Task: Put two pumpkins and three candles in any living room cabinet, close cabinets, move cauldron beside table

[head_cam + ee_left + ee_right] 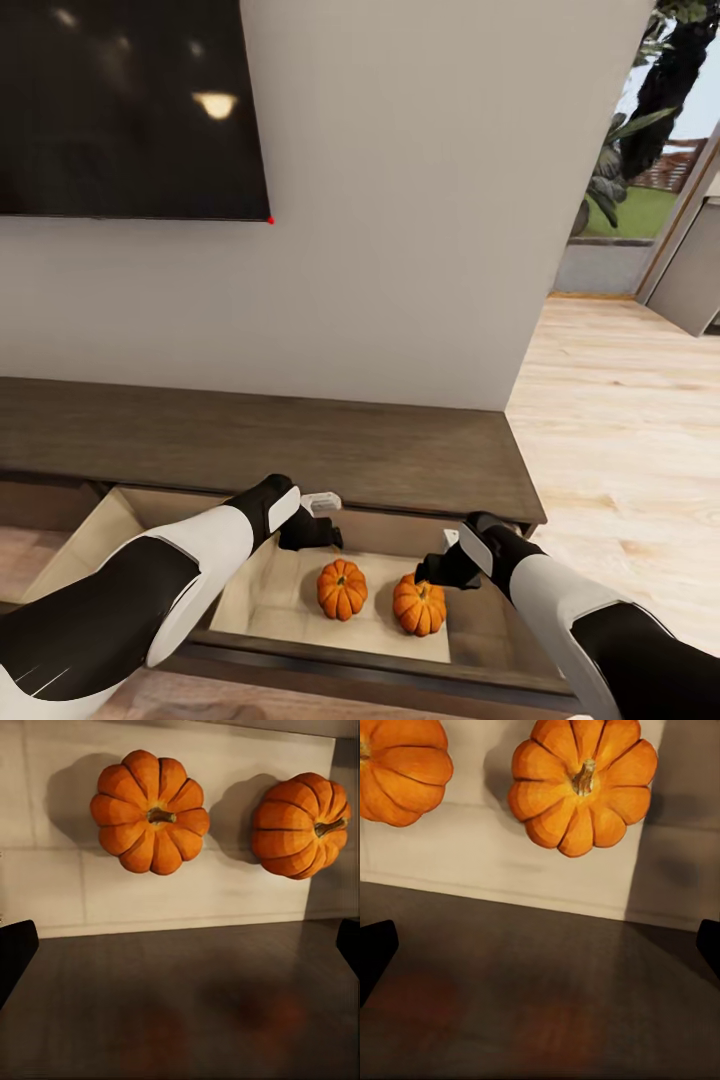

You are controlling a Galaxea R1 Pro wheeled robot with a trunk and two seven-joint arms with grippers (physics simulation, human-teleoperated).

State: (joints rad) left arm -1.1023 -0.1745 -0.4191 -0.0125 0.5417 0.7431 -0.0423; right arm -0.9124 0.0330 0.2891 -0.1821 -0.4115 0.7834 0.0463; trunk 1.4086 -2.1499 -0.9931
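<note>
The long dark-brown cabinet point(300, 450) stands against the wall with one drawer point(290, 595) pulled out, its inside pale beige. Two orange ribbed pumpkins lie side by side on the drawer floor, the left pumpkin point(342, 589) point(150, 810) point(401, 769) and the right pumpkin point(419, 605) point(300, 825) point(583, 784). My left gripper point(322, 535) point(180, 949) hovers open just above and behind the left pumpkin, holding nothing. Over the right pumpkin my right gripper point(436, 572) point(540, 945) is also open and empty. Neither gripper touches a pumpkin.
A black TV screen point(130, 105) hangs on the grey wall above the cabinet. Light wood floor point(620, 440) runs along the right, leading to a glass opening with garden plants point(640, 130). The drawer's dark front edge point(380, 670) lies closest to me.
</note>
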